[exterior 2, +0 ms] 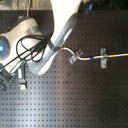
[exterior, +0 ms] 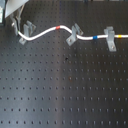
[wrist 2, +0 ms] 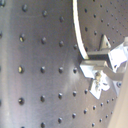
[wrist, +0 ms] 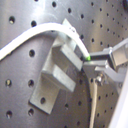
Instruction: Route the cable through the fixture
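We see the cable [exterior: 47,32] running across the board from about nine o'clock to three in the first exterior view, its end beside the clip [exterior: 27,27]; our gripper [wrist: 92,65] pinches the cable there; the cord could slip free or ride over a prong.

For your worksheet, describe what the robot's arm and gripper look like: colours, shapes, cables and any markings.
In the second exterior view the arm is white with smooth, rounded links, and black cables loop beside it. A round joint cap glows blue. In the first wrist view the gripper is light grey metal, blocky and angular. No lettering is readable.
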